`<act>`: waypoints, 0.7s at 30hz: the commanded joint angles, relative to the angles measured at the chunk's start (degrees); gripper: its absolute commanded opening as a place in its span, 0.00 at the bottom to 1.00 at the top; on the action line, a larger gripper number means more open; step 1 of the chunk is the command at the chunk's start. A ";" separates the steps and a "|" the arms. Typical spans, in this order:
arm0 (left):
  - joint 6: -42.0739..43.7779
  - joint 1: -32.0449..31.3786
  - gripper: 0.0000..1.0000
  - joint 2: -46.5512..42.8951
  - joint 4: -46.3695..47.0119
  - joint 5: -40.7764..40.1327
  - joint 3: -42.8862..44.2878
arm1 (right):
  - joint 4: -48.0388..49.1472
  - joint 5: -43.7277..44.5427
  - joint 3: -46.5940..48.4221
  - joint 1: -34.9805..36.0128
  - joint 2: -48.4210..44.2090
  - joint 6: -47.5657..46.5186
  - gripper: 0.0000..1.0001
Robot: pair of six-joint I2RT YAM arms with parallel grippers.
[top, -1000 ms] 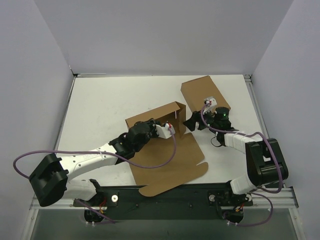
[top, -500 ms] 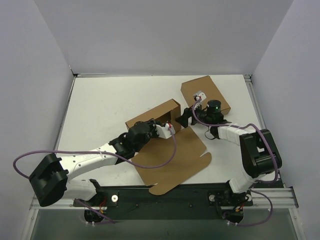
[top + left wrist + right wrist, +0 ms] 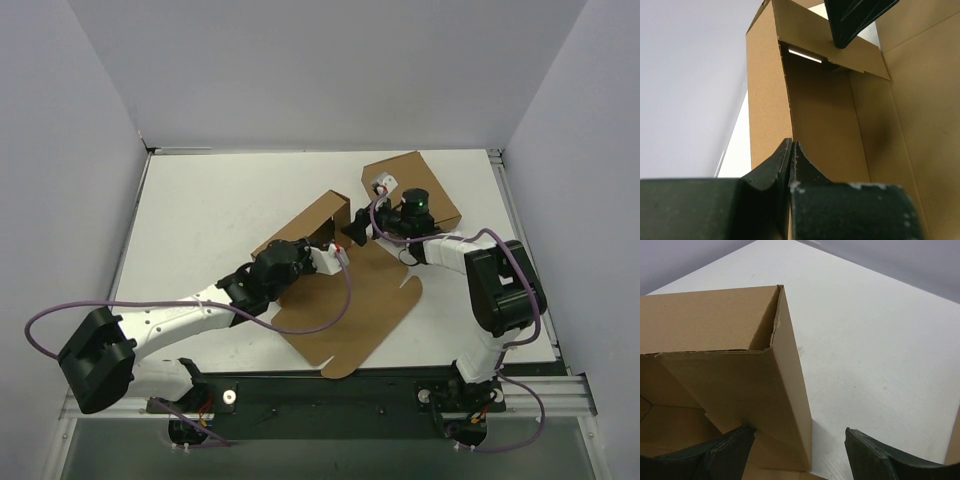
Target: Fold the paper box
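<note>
The paper box (image 3: pixel 355 305) is a brown die-cut sheet lying mid-table, with one long wall (image 3: pixel 305 222) folded upright. My left gripper (image 3: pixel 325 259) is shut on the edge of that wall; in the left wrist view the two fingers (image 3: pixel 791 148) pinch the thin cardboard edge (image 3: pixel 785 100). My right gripper (image 3: pixel 352 229) is open at the wall's far right end. In the right wrist view (image 3: pixel 799 452) its jaws stand wide apart around the wall's corner (image 3: pixel 782 385), the left finger (image 3: pixel 725 452) touching the cardboard. The right gripper's finger (image 3: pixel 855 20) shows at the top of the left wrist view.
A compact closed brown carton (image 3: pixel 425 172) sits at the back right, partly under the right arm. Grey walls enclose the white table (image 3: pixel 200 210) on three sides. The arm bases and a black rail (image 3: pixel 330 385) line the near edge.
The right gripper has moved left and away from me, to the end of the upright wall. The box has turned, its wall swinging toward the back and its flat panel sliding right.
</note>
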 commanded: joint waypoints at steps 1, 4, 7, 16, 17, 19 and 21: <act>-2.51 1.35 0.00 -0.28 -5.75 4.50 1.65 | 4.61 -5.50 4.99 1.09 1.77 -3.24 0.76; -2.95 2.41 0.00 -0.45 -6.28 5.55 1.82 | 6.18 -6.38 6.22 1.35 2.82 -3.68 0.76; -3.74 3.03 0.00 -0.63 -7.33 6.96 2.52 | 8.82 -8.14 6.84 1.44 3.79 -3.86 0.76; -4.88 4.52 0.00 -1.16 -8.74 9.07 3.23 | 8.48 -13.76 12.90 1.44 7.74 -4.74 0.78; -4.88 4.61 0.00 -1.07 -8.91 9.16 3.40 | 8.48 -14.55 14.04 1.44 8.27 -4.48 0.79; -5.15 5.14 0.00 -0.89 -9.35 9.68 3.67 | 8.13 -16.48 15.01 1.44 8.71 -4.39 0.80; -5.58 5.57 0.00 -0.98 -9.70 10.13 3.84 | 7.34 -17.98 16.42 1.62 9.15 -4.56 0.81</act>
